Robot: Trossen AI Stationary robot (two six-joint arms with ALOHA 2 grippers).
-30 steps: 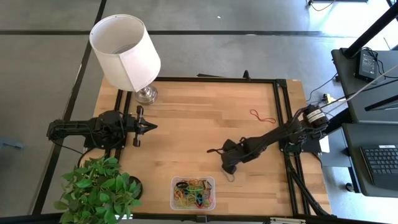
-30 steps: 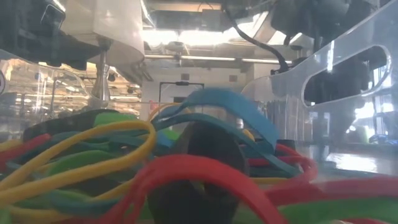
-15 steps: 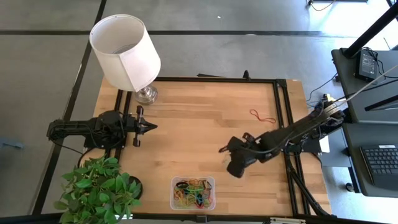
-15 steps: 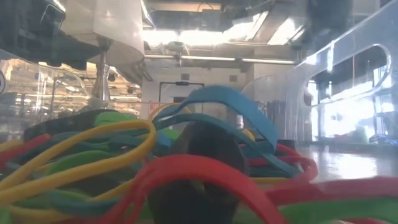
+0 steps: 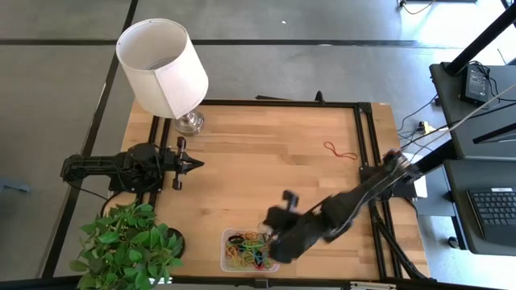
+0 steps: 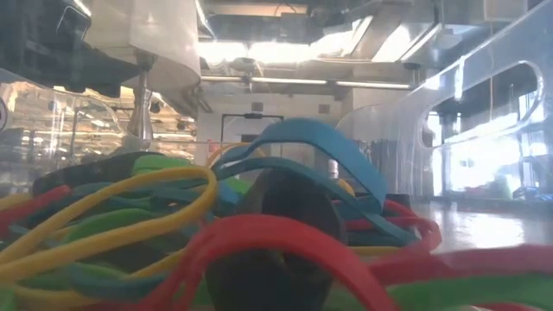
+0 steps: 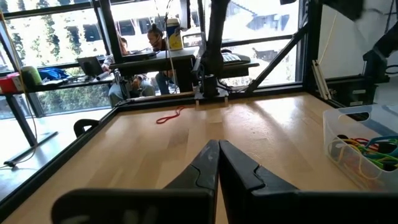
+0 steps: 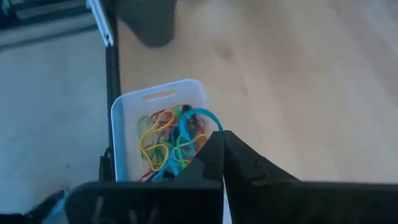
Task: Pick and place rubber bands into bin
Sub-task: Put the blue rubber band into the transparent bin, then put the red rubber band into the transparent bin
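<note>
Right gripper over the bin's right edge, rubber bands inside below it. One loose band well behind it. Left gripper far left.

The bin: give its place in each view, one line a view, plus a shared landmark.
High view: the bin sits at the table's near edge, under the right gripper.
Low view: the camera looks through it; its clear wall shows at right.
Left wrist view: at the right edge.
Right wrist view: centre left.
Shared landmark: the bands inside it.
</note>
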